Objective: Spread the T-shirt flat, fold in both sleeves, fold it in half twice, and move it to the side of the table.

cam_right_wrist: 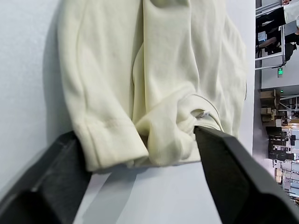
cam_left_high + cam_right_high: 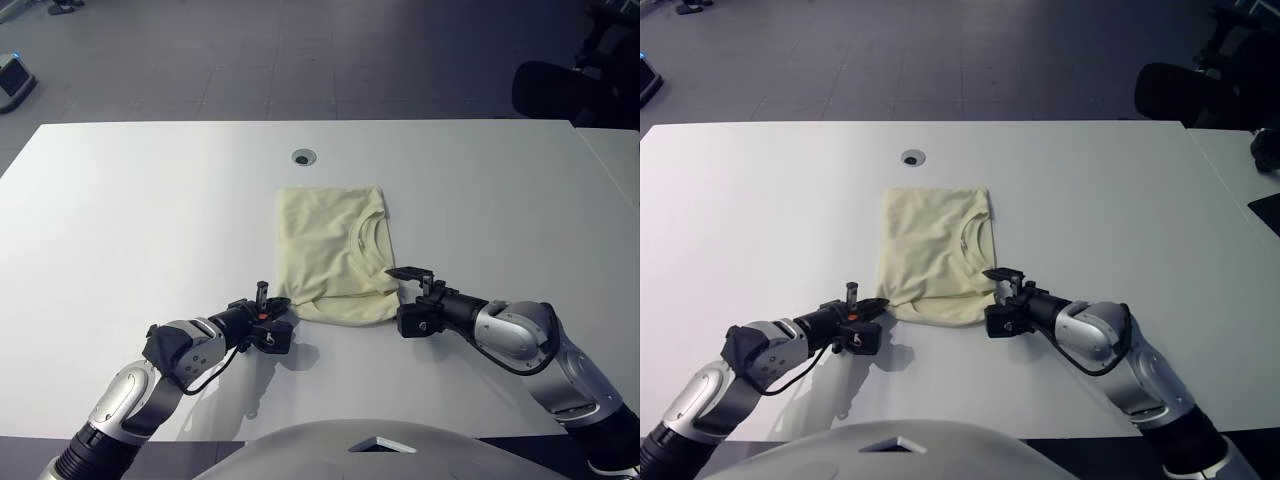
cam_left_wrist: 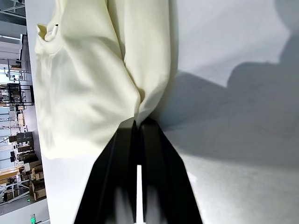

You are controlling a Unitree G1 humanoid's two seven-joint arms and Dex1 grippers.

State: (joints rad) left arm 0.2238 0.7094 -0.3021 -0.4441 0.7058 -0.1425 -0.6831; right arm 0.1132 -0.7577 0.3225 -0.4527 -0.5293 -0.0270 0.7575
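A pale yellow T-shirt (image 2: pixel 330 250) lies folded into a narrow rectangle in the middle of the white table (image 2: pixel 120 220), collar toward its right side. My left gripper (image 2: pixel 275 310) is at the shirt's near left corner, and the left wrist view shows it shut on a pinch of the fabric (image 3: pixel 138 112). At the near right corner my right gripper (image 2: pixel 398 295) stands open. In the right wrist view its two fingers (image 1: pixel 224 177) straddle the bunched near edge of the T-shirt (image 1: pixel 154 70), low over the table.
A round cable hole (image 2: pixel 303 157) sits in the table just beyond the shirt. A black chair (image 2: pixel 560 90) stands past the far right corner, and a second table (image 2: pixel 615 150) adjoins on the right. Bare tabletop extends widely left and right.
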